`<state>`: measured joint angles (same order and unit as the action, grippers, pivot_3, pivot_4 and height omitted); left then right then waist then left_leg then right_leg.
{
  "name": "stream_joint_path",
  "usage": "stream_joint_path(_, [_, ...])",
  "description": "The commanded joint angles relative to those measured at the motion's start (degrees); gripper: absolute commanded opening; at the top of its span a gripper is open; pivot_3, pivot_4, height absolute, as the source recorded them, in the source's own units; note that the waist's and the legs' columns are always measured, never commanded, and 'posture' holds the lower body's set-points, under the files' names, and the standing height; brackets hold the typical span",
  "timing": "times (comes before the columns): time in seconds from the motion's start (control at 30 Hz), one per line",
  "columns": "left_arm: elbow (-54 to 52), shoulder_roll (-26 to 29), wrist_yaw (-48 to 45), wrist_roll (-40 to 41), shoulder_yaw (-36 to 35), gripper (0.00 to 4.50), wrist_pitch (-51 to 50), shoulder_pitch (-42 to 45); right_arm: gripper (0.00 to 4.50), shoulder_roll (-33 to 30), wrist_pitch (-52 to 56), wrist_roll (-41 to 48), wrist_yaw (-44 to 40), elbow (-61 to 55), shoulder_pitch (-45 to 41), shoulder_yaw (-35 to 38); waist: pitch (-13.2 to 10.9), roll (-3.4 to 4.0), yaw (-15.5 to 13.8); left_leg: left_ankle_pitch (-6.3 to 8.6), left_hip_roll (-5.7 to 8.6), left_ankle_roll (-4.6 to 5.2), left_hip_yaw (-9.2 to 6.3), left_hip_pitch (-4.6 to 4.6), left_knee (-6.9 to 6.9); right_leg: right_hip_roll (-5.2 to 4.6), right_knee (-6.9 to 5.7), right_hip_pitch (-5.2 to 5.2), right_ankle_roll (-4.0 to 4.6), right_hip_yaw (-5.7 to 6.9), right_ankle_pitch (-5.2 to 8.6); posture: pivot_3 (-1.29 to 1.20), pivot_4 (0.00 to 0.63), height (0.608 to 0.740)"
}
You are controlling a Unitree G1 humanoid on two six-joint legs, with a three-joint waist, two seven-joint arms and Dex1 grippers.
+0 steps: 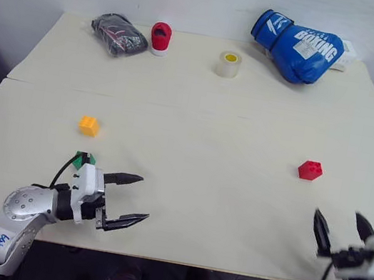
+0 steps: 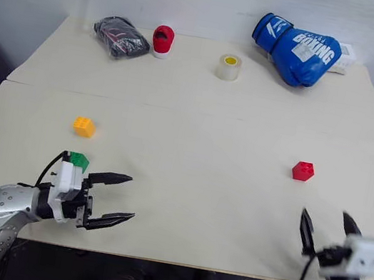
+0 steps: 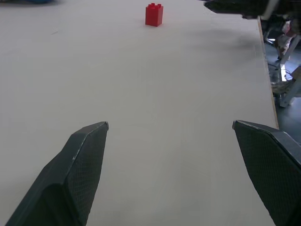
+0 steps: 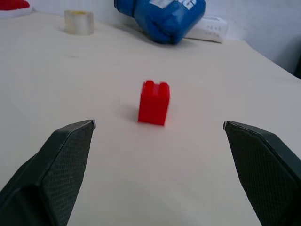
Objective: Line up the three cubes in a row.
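A pale table [image 1: 183, 204] carries three small studded toy bricks, spread well apart. The orange-yellow cube [image 1: 89, 125] sits on the left side, about midway between the near and far edges. The green cube [image 2: 79, 161] lies nearer than it and slightly to the right, partly hidden behind the wrist of the left arm. The red cube [image 1: 310, 170] stands upright on the right side, studs up, level with the orange-yellow one and far from both others.

The left gripper [image 1: 127, 200] hovers near the front left edge, pointing right across the table, its two black fingers spread wide and empty. The green cube sits just behind its wrist; whether they touch cannot be told. The right gripper [image 1: 339, 234] is at the near right edge, fingers pointing away toward the far side, also spread wide with nothing between them. The red cube stands beyond it, well apart.

Along the far edge, left to right, lie a dark crumpled bag [image 1: 119, 34], a red-and-white cylinder [image 1: 161, 38], a roll of clear tape [image 1: 228, 64] and a blue boxing glove [image 1: 298, 46] resting against a white box [image 4: 209, 27].
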<state>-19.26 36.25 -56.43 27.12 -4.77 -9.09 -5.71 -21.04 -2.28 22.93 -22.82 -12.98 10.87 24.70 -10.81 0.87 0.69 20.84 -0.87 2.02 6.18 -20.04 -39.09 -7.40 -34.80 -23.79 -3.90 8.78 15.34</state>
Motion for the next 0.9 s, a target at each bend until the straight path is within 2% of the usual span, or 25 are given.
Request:
stream_joint_path(0.03, [-0.21, 0.42, -0.82, -0.39, 0.26, 4.46, 1.24, 0.85, 4.50, -4.22, 7.49, -2.17, 2.52, 2.32, -7.59, -2.01, -0.01, 0.03, -0.32, -0.01, 0.02, 0.02, 0.00, -0.07, 0.00, -0.01, -0.01, -0.07, 0.00, 0.00, 0.00, 0.00, 0.150, 0.740])
stream_joint_path(0.2, [-1.28, -0.48, 0.71, -2.19, 0.85, 4.46, 2.48, 0.16, 4.50, -6.97, 11.13, -6.55, 6.21, 14.33, -21.07, -4.06, -0.01, 0.02, -0.78, -0.13, 0.08, 0.13, -0.06, -0.22, -0.03, -0.03, -0.07, -0.06, 0.03, 0.18, 0.02, 0.00, 0.150, 0.740])
stream_joint_path(0.4, [-3.40, -1.07, 2.51, -3.39, 1.33, 4.46, 3.50, -2.54, 4.50, -7.89, 9.87, -6.83, 4.10, 26.11, -27.42, -3.31, -0.02, 0.01, -0.52, -0.18, 0.10, 0.22, -0.03, -0.23, -0.03, -0.01, -0.05, 0.02, -0.05, 0.20, -0.03, 0.00, 0.150, 0.740])
stream_joint_path(0.5, [-3.53, -1.03, 2.79, -3.51, 1.42, 4.50, 3.49, -2.60, 3.92, -8.36, 10.64, -5.01, 1.30, 28.69, -28.50, -2.57, -0.01, 0.02, -0.49, -0.22, 0.10, 0.25, -0.03, -0.21, -0.03, -0.02, -0.08, 0.03, -0.07, 0.20, -0.04, 0.00, 0.150, 0.740])
stream_joint_path(0.63, [-3.13, -0.78, 2.85, -3.46, 1.32, 4.50, 3.51, -2.06, 2.51, -9.40, 9.22, -3.09, -4.69, 27.56, -27.79, -3.08, -0.01, 0.01, -0.48, -0.22, 0.10, 0.24, -0.04, -0.20, -0.03, -0.02, -0.08, 0.04, -0.07, 0.20, -0.04, 0.00, 0.150, 0.740])
stream_joint_path(0.73, [-2.87, -0.52, 2.67, -3.37, 1.17, 4.50, 3.39, -1.74, 1.51, -12.92, 8.33, -1.25, -14.79, 25.86, -26.29, -4.40, -0.02, 0.02, -0.64, -0.22, 0.10, 0.24, -0.05, -0.20, -0.03, -0.03, -0.07, 0.05, -0.08, 0.20, -0.04, 0.00, 0.150, 0.740])
stream_joint_path(0.77, [-2.80, -0.43, 2.60, -3.33, 1.13, 4.50, 3.35, -1.66, 1.50, -13.81, 8.32, -0.72, -17.36, 25.48, -25.92, -4.79, -0.02, 0.02, -0.66, -0.22, 0.10, 0.25, -0.07, -0.21, -0.03, -0.03, -0.06, 0.05, -0.08, 0.22, -0.04, 0.00, 0.150, 0.740])
stream_joint_path(0.83, [-2.29, 0.19, 1.81, -3.17, 1.11, 4.50, 3.16, -1.46, 1.50, -18.35, 1.63, 0.85, -34.26, 21.68, -23.99, -9.04, -0.02, 0.03, -0.61, -0.22, 0.10, 0.26, -0.08, -0.21, -0.03, -0.03, -0.02, 0.09, -0.09, 0.23, -0.05, 0.00, 0.150, 0.740])
stream_joint_path(0.9, [-2.31, 0.65, 1.10, -2.83, 1.45, 4.50, 2.92, -1.66, 1.50, -21.71, 0.03, 2.60, -45.71, 19.22, -23.84, -12.80, -0.03, 0.03, -0.44, -0.21, 0.08, 0.27, -0.10, -0.18, -0.02, -0.01, 0.02, 0.11, -0.10, 0.25, -0.05, 0.00, 0.150, 0.740])
